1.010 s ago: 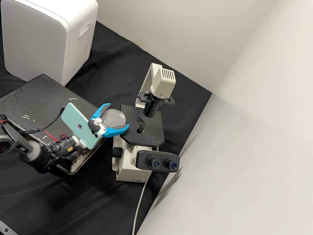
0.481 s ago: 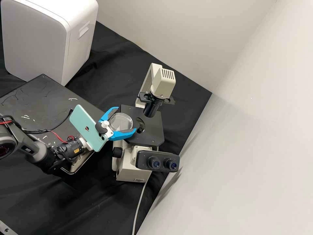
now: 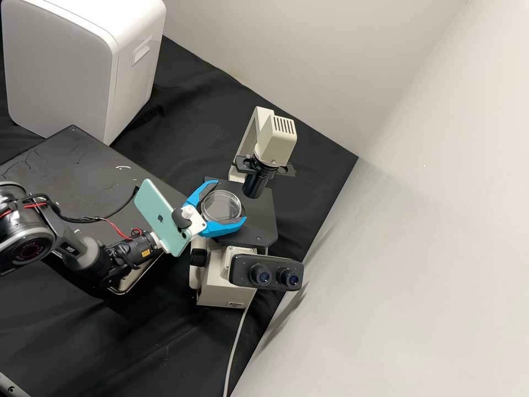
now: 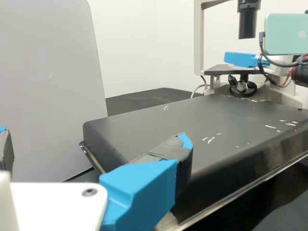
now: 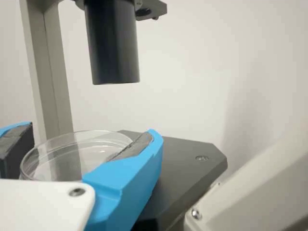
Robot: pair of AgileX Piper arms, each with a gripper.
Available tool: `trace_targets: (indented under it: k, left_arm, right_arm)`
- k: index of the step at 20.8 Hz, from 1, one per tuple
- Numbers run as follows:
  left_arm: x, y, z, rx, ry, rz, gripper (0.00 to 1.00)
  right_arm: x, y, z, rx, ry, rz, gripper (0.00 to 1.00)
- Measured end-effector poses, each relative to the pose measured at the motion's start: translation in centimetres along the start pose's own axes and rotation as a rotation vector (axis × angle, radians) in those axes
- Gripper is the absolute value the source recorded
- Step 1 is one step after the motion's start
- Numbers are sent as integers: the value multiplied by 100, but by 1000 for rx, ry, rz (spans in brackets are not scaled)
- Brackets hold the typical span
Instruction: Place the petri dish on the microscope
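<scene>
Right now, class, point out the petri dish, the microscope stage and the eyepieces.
petri dish [image 3: 221,205], high view, middle of its clear top.
stage [image 3: 260,221], high view, bare black part near its corner.
eyepieces [image 3: 261,274], high view, front of one lens.

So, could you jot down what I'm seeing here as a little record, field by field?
Setting: black bench with a microscope
Held item: clear petri dish, gripped by the right gripper
Dish position: over the black stage, beside the dark lens tube; contact with the stage unclear
Other arm: left gripper open, holding nothing, by a black slab
Background: white box
</scene>
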Motion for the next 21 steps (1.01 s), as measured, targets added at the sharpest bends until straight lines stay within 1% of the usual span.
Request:
trace_targets:
  k: [1,3,5,7,10,12,14,15,16,18,21]
  left_arm:
    - [0,0,0,0,0,0,100]
    - [0,0,0,0,0,0,100]
    - [0,0,0,-2,0,0,100]
    - [0,0,0,-2,0,0,100]
    - [0,0,0,-2,0,0,100]
    - [0,0,0,-4,0,0,100]
    - [2,-5,0,-2,1,-3,100]
    - [2,-7,0,-2,1,-3,100]
    - [3,-9,0,-1,1,-5,100]
    - [4,-8,-3,-1,3,-4,100]
    - [8,-5,-15,0,8,-2,100]
  right_arm:
    - [30,-9,15,-10,-4,0,0]
    - [86,-14,41,-12,-10,11,0]
    - [128,-21,57,-24,-9,19,0]
    - [162,-36,57,-18,-10,31,0]
    - [204,-52,72,-29,-5,43,0]
    - [214,-61,83,-37,-1,47,0]
    - [220,-76,90,-41,7,52,0]
    - [220,-84,91,-39,10,61,0]
    - [221,-103,96,-37,9,64,0]
    - [221,-119,104,-54,12,72,0]
    - [221,-128,106,-54,12,79,0]
